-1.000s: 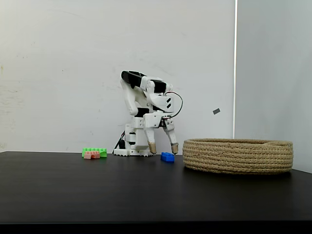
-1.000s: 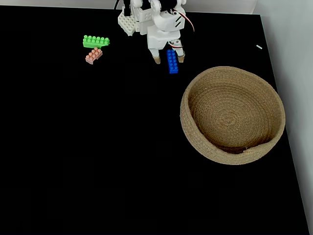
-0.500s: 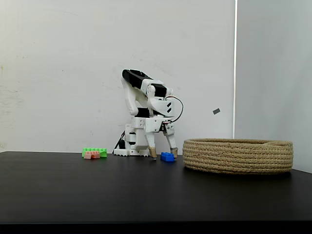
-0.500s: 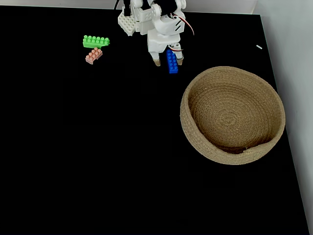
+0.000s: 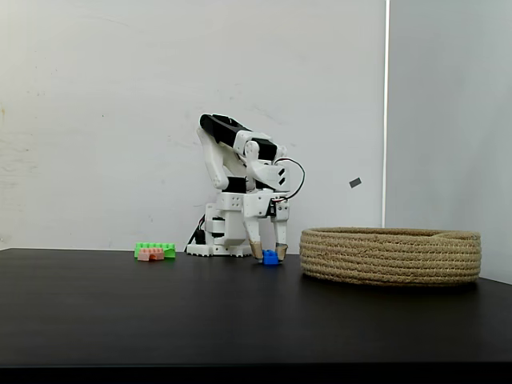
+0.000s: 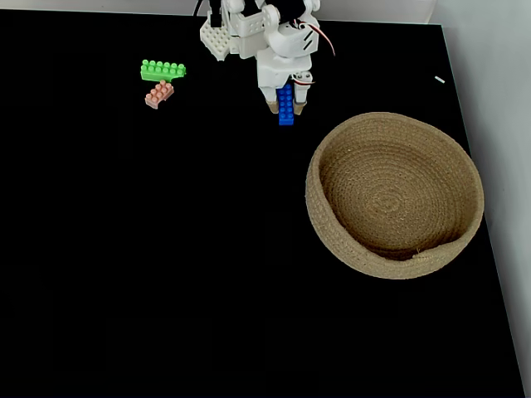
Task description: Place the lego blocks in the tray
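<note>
My claw [image 6: 285, 105] stands low at the table [image 6: 166, 265], fingers either side of the blue brick [image 6: 286, 110]. Just beyond it to the lower right in the top-down fixed view, the rope tray [image 6: 332, 240] is the one tall obstacle, its wall rising beside the fingertips. Well off to the claw's left, the green brick [image 6: 163, 70] and pink brick [image 6: 158, 94] lie low. In front of it, open black tabletop.

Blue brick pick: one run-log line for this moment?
phase: grasp | gripper: fingers astride blue brick, on table | green brick, pink brick: on table | rope basket: no bricks in it
</note>
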Motion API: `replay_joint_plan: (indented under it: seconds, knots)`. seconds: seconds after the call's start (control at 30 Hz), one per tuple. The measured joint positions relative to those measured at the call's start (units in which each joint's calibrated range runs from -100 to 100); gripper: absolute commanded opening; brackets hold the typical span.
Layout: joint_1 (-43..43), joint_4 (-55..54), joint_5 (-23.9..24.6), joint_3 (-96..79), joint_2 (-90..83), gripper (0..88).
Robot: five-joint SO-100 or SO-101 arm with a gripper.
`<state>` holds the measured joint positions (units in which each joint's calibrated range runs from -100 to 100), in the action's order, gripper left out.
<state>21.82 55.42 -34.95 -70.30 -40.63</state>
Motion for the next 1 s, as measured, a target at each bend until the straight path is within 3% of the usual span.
replay_joint_plan:
  seconds: [0.37, 0.63, 0.9, 1.0]
  knots:
    - [-4.4, 13.2, 0.7, 24.3, -2.0, 0.0]
    - [-3.9, 11.5, 1.2, 46.8, 12.6, 0.0]
    - [-2.1, 7.1, 3.0, 57.7, 29.3, 0.3]
    - [-1.9, 5.6, 3.4, 60.0, 34.0, 22.8]
